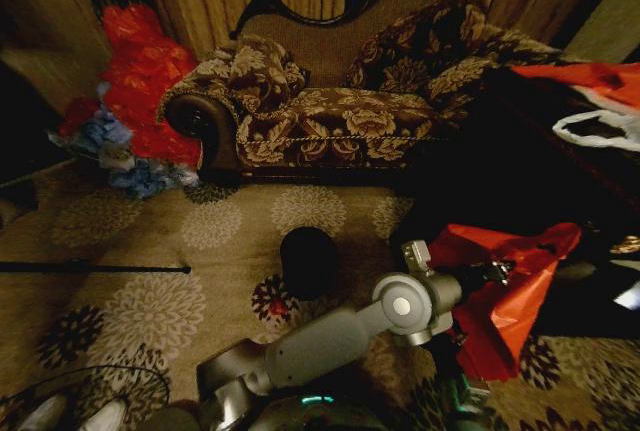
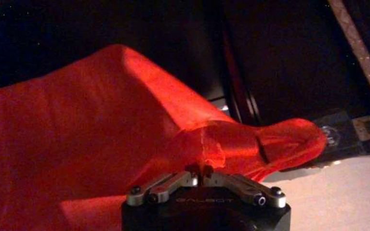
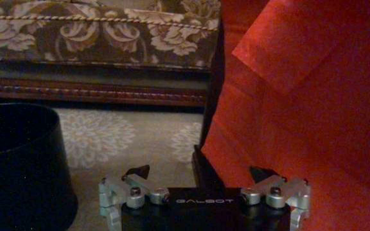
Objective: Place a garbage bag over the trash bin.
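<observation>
From above, the trash bin (image 1: 308,261) stands on the carpet, the garbage bag (image 1: 505,291) hanging well to its right. The left gripper (image 2: 199,169) has its jaws pinched on bag film (a thin fold that could slip). Beside the bin, the right gripper (image 3: 201,174) waits with jaws apart, the bag's edge between them.

The trash bin (image 3: 19,168) is cut off at the right wrist view's edge (base unseen), and the garbage bag (image 2: 95,139) overruns the left wrist frame.

bin top: I see open air above the trash bin (image 1: 308,261), clear drop
carpet around bin: bare carpet (image 1: 210,226) on all sides
behind: sofa (image 1: 330,116) blocks
right: garbage bag (image 1: 505,286) hangs near, my left arm (image 1: 340,341) crosses in front
</observation>
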Controlling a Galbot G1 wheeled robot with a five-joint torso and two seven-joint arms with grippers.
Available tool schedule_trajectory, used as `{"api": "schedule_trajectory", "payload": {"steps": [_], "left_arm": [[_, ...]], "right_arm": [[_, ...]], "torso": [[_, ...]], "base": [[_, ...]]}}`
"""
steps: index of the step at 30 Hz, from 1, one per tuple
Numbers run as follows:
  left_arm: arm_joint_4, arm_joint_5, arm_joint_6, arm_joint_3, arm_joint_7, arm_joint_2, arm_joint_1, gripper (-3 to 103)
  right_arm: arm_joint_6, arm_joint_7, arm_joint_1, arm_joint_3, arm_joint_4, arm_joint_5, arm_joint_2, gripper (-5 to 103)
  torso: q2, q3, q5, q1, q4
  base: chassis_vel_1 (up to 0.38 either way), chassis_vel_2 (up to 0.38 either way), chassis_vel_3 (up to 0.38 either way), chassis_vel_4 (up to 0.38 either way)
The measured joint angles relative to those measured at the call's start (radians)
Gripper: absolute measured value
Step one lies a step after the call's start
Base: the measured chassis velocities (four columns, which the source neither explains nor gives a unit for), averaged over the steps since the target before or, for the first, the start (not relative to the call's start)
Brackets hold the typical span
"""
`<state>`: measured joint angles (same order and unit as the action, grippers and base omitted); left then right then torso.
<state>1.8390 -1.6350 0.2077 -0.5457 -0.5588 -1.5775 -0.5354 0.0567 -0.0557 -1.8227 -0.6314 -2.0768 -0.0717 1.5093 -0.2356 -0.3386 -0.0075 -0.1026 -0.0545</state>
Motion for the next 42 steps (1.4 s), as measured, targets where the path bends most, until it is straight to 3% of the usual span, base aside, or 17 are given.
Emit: {"api": "schedule_trajectory", "payload": {"steps": [2, 12, 15, 19, 23, 28, 32, 37, 42], "left_arm": [[0.013, 0.001, 0.000, 0.002, -0.006, 0.020, -0.008, 0], [0.113, 0.031, 0.015, 0.058, -0.034, 0.247, -0.138, 0], [0.160, 0.101, 0.035, 0.128, -0.008, 0.371, -0.242, 0], [0.180, 0.143, 0.046, 0.204, 0.016, 0.446, -0.324, 0], [0.203, 0.224, 0.064, 0.401, 0.070, 0.578, -0.450, 0], [0.219, 0.257, 0.077, 0.499, 0.092, 0.649, -0.502, 0], [0.196, 0.285, 0.084, 0.637, 0.124, 0.727, -0.529, 0], [0.162, 0.308, 0.060, 0.684, 0.130, 0.762, -0.530, 0], [0.195, 0.300, 0.068, 0.672, 0.123, 0.749, -0.519, 0]], "right_arm": [[0.007, 0.012, -0.004, 0.001, 0.004, 0.003, 0.000, 100], [0.082, 0.130, -0.040, 0.039, 0.059, 0.047, 0.006, 100], [0.120, 0.166, -0.051, 0.083, 0.095, 0.089, 0.007, 100], [0.130, 0.168, -0.048, 0.105, 0.111, 0.107, 0.008, 100], [0.132, 0.168, -0.037, 0.144, 0.130, 0.126, 0.007, 100], [0.132, 0.166, -0.027, 0.170, 0.141, 0.138, 0.006, 100], [0.133, 0.159, -0.015, 0.210, 0.160, 0.156, 0.012, 100], [0.139, 0.152, -0.014, 0.230, 0.168, 0.169, 0.024, 100], [0.141, 0.144, -0.016, 0.232, 0.166, 0.172, 0.026, 100]], "torso": [[0.000, 0.000, 0.0000, 0.000, -0.0001], [0.000, 0.000, -0.0003, 0.000, -0.0002], [0.000, 0.000, -0.0005, 0.000, 0.0000], [0.000, 0.000, -0.0005, 0.000, -0.0002], [0.000, 0.000, -0.0006, 0.000, 0.0002], [0.000, 0.000, -0.0004, 0.000, -0.0001], [0.000, 0.000, -0.0003, 0.000, 0.0001], [0.000, 0.000, -0.0003, 0.000, 0.0001], [0.000, 0.000, -0.0002, 0.000, 0.0000]], "base": [[0.000, 0.000, 0.000, 0.000], [0.000, 0.000, 0.000, 0.000], [0.000, 0.000, 0.000, 0.000], [0.000, 0.000, 0.000, 0.000], [0.000, 0.000, 0.000, 0.000], [0.000, 0.000, 0.000, 0.000], [0.000, 0.000, 0.000, 0.000], [0.000, 0.000, 0.000, 0.000], [0.000, 0.000, 0.000, 0.000]]}}
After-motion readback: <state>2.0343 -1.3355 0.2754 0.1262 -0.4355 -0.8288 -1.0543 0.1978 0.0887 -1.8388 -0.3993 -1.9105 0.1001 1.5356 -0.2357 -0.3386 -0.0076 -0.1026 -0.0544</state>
